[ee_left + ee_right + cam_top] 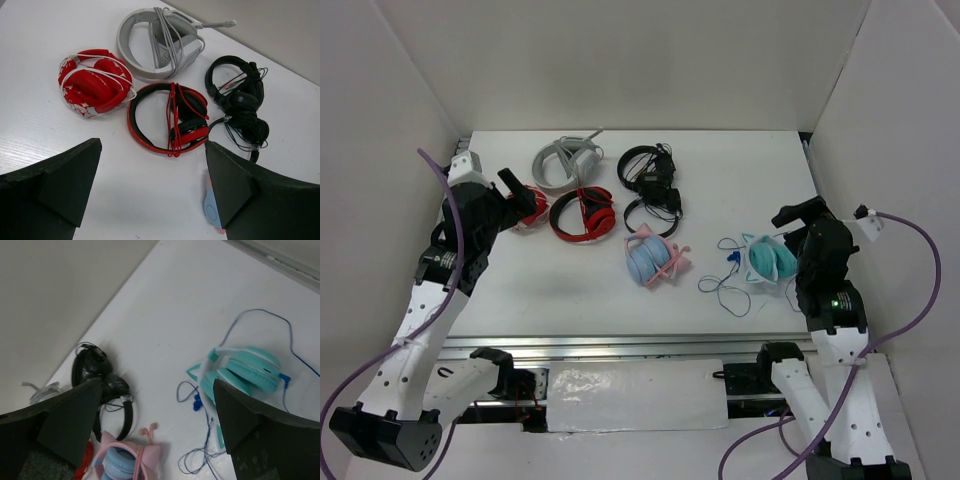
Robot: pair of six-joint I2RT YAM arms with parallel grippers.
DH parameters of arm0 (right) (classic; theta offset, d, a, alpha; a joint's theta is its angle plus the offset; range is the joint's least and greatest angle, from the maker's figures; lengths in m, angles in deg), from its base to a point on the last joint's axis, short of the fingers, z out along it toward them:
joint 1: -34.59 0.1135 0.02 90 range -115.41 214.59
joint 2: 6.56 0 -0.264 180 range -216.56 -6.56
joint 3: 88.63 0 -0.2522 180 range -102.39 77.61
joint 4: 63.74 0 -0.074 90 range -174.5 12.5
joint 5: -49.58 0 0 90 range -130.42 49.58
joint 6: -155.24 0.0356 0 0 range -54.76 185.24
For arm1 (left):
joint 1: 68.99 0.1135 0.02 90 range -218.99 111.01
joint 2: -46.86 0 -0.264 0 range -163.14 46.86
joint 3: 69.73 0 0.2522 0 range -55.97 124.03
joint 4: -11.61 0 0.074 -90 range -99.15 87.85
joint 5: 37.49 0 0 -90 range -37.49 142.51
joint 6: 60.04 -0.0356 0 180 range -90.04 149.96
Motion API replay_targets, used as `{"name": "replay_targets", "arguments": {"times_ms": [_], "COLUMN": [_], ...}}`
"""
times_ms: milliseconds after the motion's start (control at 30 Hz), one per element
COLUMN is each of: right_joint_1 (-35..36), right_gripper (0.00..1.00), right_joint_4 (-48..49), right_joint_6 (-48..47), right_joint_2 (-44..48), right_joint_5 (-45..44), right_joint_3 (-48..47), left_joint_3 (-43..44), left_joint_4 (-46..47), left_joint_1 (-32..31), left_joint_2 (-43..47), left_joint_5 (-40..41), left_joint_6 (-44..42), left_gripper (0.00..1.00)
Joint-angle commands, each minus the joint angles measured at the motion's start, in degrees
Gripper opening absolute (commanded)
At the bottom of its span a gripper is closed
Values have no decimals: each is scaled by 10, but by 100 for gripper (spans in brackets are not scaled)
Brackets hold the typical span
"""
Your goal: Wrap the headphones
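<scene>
Teal over-ear headphones with cat ears on a pale headband (768, 260) lie folded on the right side of the white table (570, 290). Their thin cable (725, 288) is loose in slack loops on the left and near side of the cups, with the blue plug (730, 260) just left of them. No turn of cable is around the band or cups, so wrapping has not begun; I judge this as the approach step. The right gripper (798, 214) hangs above the table just right of and slightly beyond the headphones, not touching them, fingers wide apart with nothing between. In the right wrist view the headphones (250, 372) sit off-centre, close to the right-hand finger rather than in the gap of the gripper (156, 385), and the plug (196, 402) is nearer the middle. The next move probably calls for lowering the right arm to pin or lift the cups, then taking the plug end and winding the cord around them; the thin cord lies flat on the table, so a low, precise pinch is needed. The left gripper (520, 190) is well away at far left, also spread and empty, over the glossy red-and-white headphones (585, 215). Light-blue headphones with a pink band (655, 258) lie between the two arms, near the cable loops; they are easy to snag.
</scene>
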Motion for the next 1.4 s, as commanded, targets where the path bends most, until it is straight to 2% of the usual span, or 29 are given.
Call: {"name": "replay_targets", "arguments": {"times_ms": [0, 67, 167, 267, 367, 533, 733, 867, 933, 1000, 1133, 1367], "right_joint_1": [-4, -4, -4, -4, -34, -118, -164, -165, -165, -164, -164, -164], "right_gripper": [100, 100, 100, 100, 100, 100, 100, 85, 84, 84, 83, 71], "right_joint_4": [-86, -130, -117, -119, -135, -153, -111, -41, -24, -14, -44, -23], "right_joint_6": [30, 47, 4, 17, 37, 27, 19, -74, -91, -88, -64, -47], "right_joint_2": [-21, -33, -20, -10, -18, -106, -157, -169, -158, -151, -157, -183], "right_joint_5": [-57, -68, -4, 4, -11, 50, 113, 195, 241, 237, 173, 187], "right_joint_3": [-11, -22, 0, 29, 50, 56, 101, 123, 128, 138, 138, 166], "left_joint_3": [-2, -1, -3, 0, 2, -2, -5, -7, -6, -4, -1, 9], "left_joint_4": [28, 31, 40, 40, 33, 39, 42, 47, 51, 52, 57, 57], "left_joint_1": [1, 0, 1, 1, 2, 1, 2, 3, 2, 3, 3, 3], "left_joint_2": [1, -9, -21, -35, -46, -53, -56, -65, -70, -76, -90, -106], "left_joint_5": [-26, -35, -44, -43, -33, -37, -38, -51, -54, -57, -60, -66], "left_joint_6": [-9, -17, -23, -29, -36, -45, -47, -53, -54, -57, -61, -67], "left_gripper": [99, 99, 99, 99, 99, 99, 99, 99, 99, 99, 99, 99]}}
